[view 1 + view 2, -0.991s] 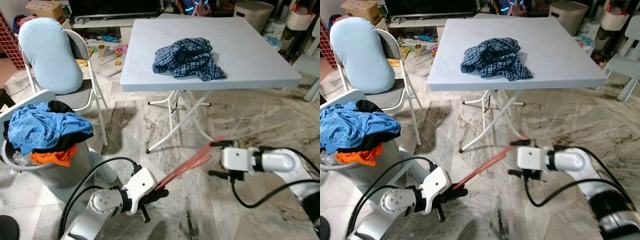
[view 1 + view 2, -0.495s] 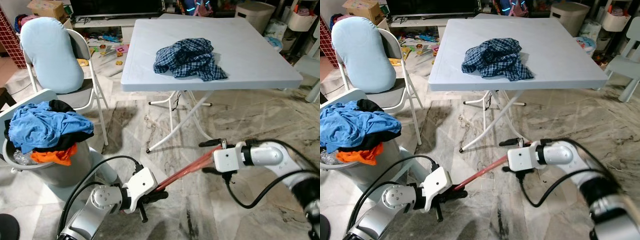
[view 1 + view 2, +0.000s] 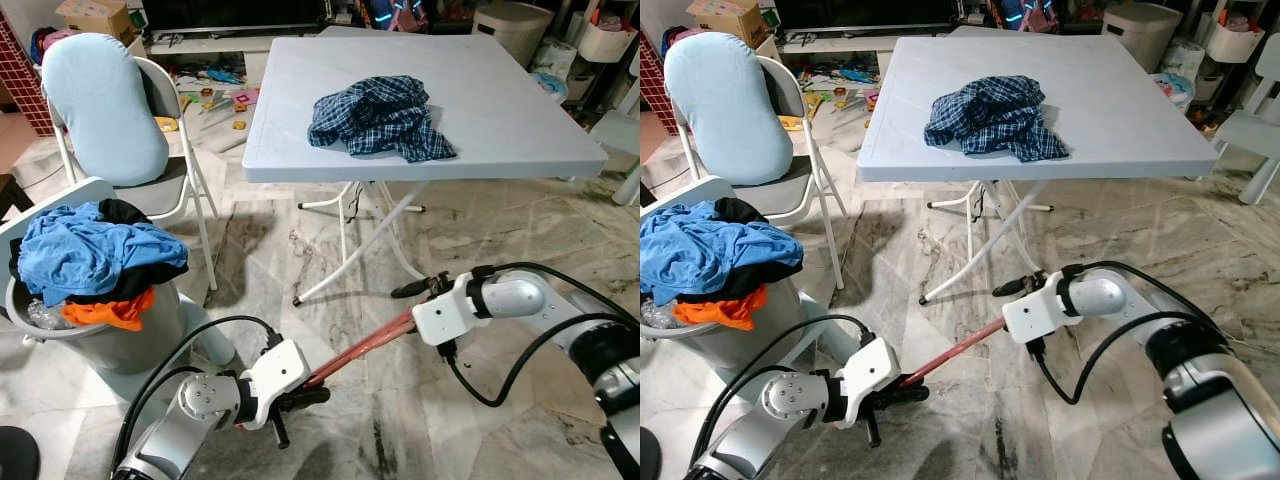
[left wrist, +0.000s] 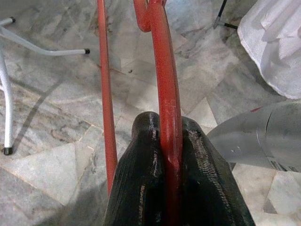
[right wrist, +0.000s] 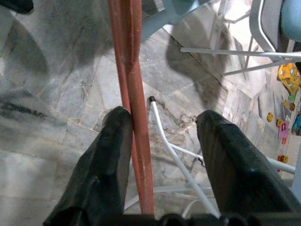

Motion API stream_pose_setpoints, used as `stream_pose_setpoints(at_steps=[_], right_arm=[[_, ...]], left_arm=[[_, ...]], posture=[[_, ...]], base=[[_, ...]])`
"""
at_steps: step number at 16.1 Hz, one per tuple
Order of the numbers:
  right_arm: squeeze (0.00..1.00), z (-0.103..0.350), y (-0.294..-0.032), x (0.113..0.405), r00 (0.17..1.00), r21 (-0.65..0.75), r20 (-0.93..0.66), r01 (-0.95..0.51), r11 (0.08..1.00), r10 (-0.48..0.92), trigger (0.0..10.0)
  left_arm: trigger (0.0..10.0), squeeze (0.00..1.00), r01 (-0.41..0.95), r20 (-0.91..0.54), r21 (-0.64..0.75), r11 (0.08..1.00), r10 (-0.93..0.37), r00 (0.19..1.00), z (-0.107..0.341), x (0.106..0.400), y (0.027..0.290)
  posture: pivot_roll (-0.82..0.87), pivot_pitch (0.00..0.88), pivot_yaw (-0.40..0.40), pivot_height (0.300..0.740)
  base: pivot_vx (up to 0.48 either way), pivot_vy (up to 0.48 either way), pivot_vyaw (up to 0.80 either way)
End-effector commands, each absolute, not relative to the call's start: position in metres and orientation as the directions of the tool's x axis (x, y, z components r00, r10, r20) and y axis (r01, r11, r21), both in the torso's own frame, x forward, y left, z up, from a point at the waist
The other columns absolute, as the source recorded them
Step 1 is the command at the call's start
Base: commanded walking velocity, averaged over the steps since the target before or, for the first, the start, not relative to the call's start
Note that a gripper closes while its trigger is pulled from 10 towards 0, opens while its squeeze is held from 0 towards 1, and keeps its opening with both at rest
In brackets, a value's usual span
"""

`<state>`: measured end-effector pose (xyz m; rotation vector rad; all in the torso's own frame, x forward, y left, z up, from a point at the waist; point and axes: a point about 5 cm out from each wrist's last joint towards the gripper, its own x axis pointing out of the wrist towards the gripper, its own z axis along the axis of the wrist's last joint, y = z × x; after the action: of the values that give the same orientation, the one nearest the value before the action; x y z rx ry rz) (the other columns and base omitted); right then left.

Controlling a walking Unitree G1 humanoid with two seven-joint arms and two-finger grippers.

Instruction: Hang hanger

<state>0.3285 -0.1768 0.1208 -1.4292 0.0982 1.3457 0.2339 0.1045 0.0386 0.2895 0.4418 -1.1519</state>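
Note:
A red hanger [image 3: 358,349] slants low over the marble floor between my two arms. My left gripper [image 3: 303,397] is shut on its lower end; in the left wrist view the black fingers [image 4: 141,188] clamp one red bar [image 4: 168,94], with a second bar beside it. My right gripper [image 3: 414,303] is at the hanger's upper end and stands open. In the right wrist view the red bars [image 5: 133,94] run between the fingers, against one finger [image 5: 107,160] and well apart from the other [image 5: 230,160].
A white folding table [image 3: 520,120] with a crumpled plaid shirt [image 3: 380,115] stands ahead, its legs [image 3: 370,240] just beyond the hanger. At the left are a chair with a blue cushion [image 3: 105,110] and a bin heaped with clothes [image 3: 95,260]. Toys litter the far floor.
My right gripper has moved left along the hanger, so the red bars now lie between its open fingers. The left gripper keeps its hold and has sunk slightly.

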Motion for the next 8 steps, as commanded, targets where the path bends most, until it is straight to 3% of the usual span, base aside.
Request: stream_pose_setpoints(at_steps=[1, 4, 5, 6, 7, 8], right_arm=[[0.00, 0.115, -0.167, 0.328, 0.315, -0.605, -0.757, -0.668, -0.433, 0.572, 0.0], [0.00, 0.104, -0.168, 0.327, 0.305, -0.568, -0.790, -0.691, -0.447, 0.532, 0.0], [0.00, 0.101, -0.169, 0.327, 0.307, -0.561, -0.797, -0.694, -0.450, 0.519, 0.8], [0.00, 0.095, -0.170, 0.328, 0.334, -0.565, -0.800, -0.700, -0.436, 0.499, 4.7], [0.00, 0.093, -0.170, 0.329, 0.348, -0.572, -0.794, -0.705, -0.419, 0.499, 10.0], [0.66, 0.092, -0.169, 0.330, 0.364, -0.582, -0.782, -0.716, -0.385, 0.506, 10.0]], left_arm=[[10.0, 0.00, 0.941, -0.422, 0.044, 0.335, -0.848, 0.322, 0.051, 0.238, 0.091], [10.0, 0.00, 0.941, -0.418, 0.047, 0.337, -0.848, 0.324, 0.050, 0.238, 0.090], [10.0, 0.00, 0.941, -0.417, 0.048, 0.336, -0.849, 0.324, 0.050, 0.239, 0.089], [10.0, 0.00, 0.941, -0.416, 0.050, 0.334, -0.850, 0.324, 0.050, 0.239, 0.089], [10.0, 0.00, 0.941, -0.415, 0.052, 0.335, -0.850, 0.325, 0.050, 0.240, 0.088], [10.0, 0.00, 0.940, -0.414, 0.055, 0.336, -0.849, 0.328, 0.050, 0.240, 0.088]], posture=[[-0.01, 0.044, 0.007, 0.740], [-0.02, 0.040, 0.007, 0.740], [-0.02, 0.040, 0.007, 0.740], [-0.02, 0.036, 0.006, 0.740], [-0.01, 0.034, 0.006, 0.740], [-0.01, 0.034, 0.006, 0.740]], base=[[0.000, 0.000, 0.00], [0.000, 0.000, 0.00], [0.000, 0.000, 0.00], [0.000, 0.000, 0.00], [0.000, 0.000, 0.00], [0.000, 0.000, 0.00]])
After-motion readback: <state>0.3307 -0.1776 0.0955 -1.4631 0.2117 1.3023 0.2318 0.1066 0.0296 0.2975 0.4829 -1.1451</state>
